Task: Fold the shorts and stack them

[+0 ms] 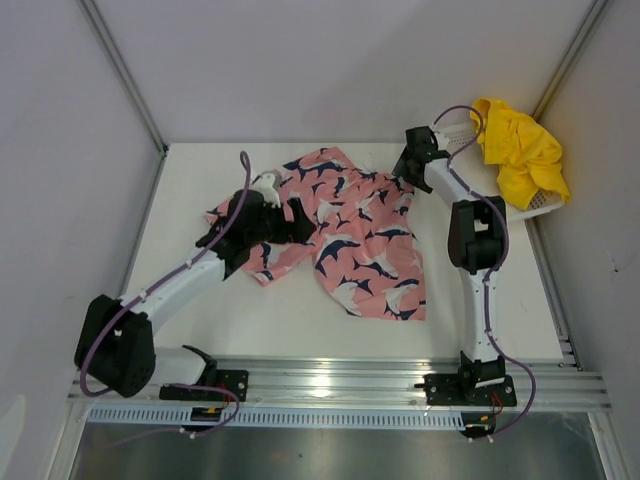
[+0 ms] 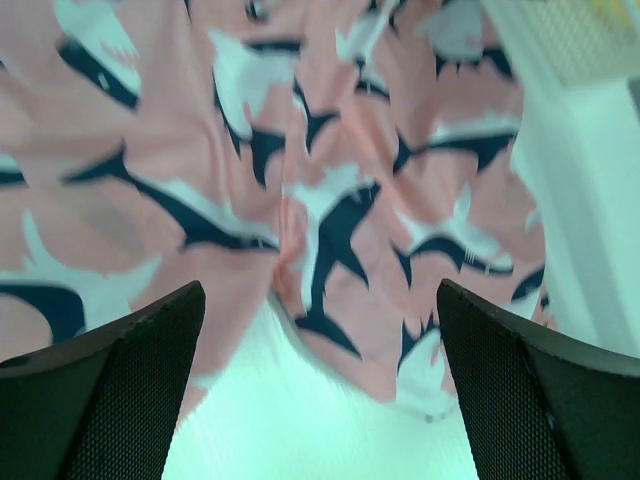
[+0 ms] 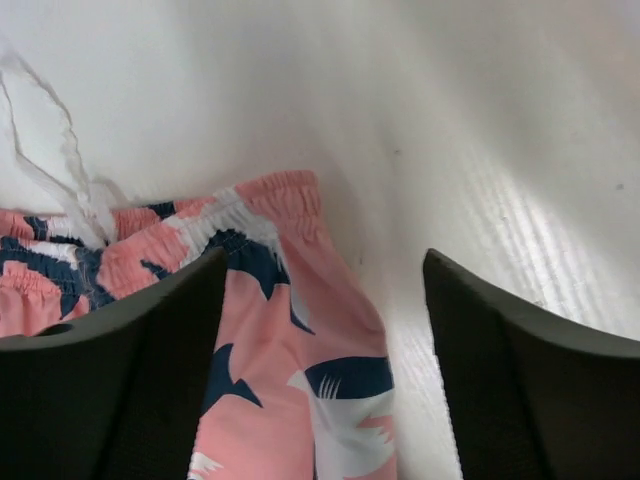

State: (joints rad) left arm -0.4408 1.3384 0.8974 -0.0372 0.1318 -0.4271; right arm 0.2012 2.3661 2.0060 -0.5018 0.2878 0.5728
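Looking down from above, we find the pink shorts spread rumpled on the white table, between the two arms. The left gripper sits over their left part. In its wrist view the jaws stand fully apart with nothing between them, and the printed cloth lies below and beyond the gap. The right gripper is at the far right corner of the garment, jaws also well apart and holding nothing. The gathered waistband lies on the table under the gap, nearer the left finger.

The yellow shorts lie heaped in the white mesh basket at the far right, well apart from the left gripper.

Hidden or unclear: the left arm covers part of the pink pair from above, the basket is mostly buried under yellow cloth, and the near hem is blurred in the left wrist view.

The pink cloth is thin and creased, with a navy-and-white print. The waistband is elastic and puckered, and a white drawstring trails from it. The yellow fabric is plain and crumpled.
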